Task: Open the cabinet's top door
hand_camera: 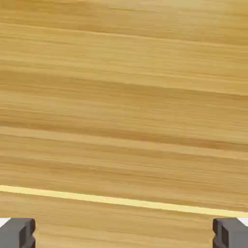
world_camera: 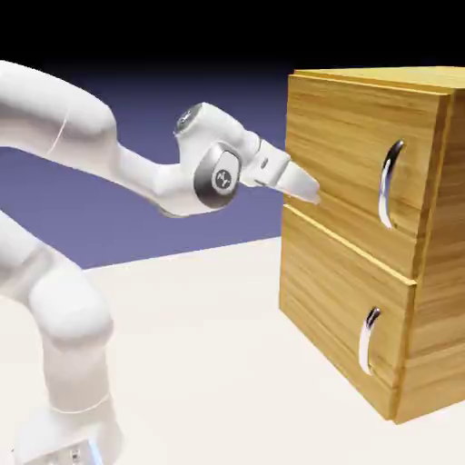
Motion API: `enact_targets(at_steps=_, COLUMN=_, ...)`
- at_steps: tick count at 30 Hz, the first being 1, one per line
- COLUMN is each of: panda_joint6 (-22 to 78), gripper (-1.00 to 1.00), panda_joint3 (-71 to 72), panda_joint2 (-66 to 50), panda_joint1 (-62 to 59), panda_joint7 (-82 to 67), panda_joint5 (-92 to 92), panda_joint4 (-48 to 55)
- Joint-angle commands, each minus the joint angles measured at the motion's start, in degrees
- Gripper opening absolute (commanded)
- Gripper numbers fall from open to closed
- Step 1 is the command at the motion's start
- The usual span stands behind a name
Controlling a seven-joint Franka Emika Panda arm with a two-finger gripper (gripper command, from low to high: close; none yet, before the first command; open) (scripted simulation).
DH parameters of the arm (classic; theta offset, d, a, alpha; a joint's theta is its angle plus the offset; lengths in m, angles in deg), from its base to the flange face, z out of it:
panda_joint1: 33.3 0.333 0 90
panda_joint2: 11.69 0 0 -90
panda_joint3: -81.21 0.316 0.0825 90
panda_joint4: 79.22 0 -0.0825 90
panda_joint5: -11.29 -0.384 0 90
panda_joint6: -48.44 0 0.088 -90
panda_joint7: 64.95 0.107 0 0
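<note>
The light-brown wood-grain cabinet point(world_camera: 427, 272) stands at the exterior view's right. Its top door point(world_camera: 341, 136) is flush with the front, and the long curved silver handle point(world_camera: 389, 182) sits near the door's right edge. My gripper point(world_camera: 309, 189) points at the door's lower left part, just above the seam, well left of the handle. In the hand view the top door point(hand_camera: 124, 97) fills the picture, with a pale seam line point(hand_camera: 124, 201) low down. The gripper point(hand_camera: 124, 233) is open: its grey fingertips point(hand_camera: 17, 232) stand far apart at the bottom corners with nothing between them.
Below the top door is the lower panel point(world_camera: 331, 291) with its small silver handle point(world_camera: 367, 341). The cabinet rests on the white table point(world_camera: 209, 345). The arm's white links rise from the exterior view's lower left.
</note>
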Motion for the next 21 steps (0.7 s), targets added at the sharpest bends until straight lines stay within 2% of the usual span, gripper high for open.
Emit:
enact_targets(at_steps=1, panda_joint6=0.1, gripper=0.00, panda_joint3=-1.0, panda_joint2=0.4, panda_joint1=0.8, panda_joint7=1.8, panda_joint5=2.5, panda_joint4=0.4)
enact_targets(at_steps=21, panda_joint6=2.2, gripper=0.00, panda_joint3=-20.0, panda_joint2=8.1, panda_joint1=16.8, panda_joint7=37.6, panda_joint5=52.3, panda_joint4=8.3)
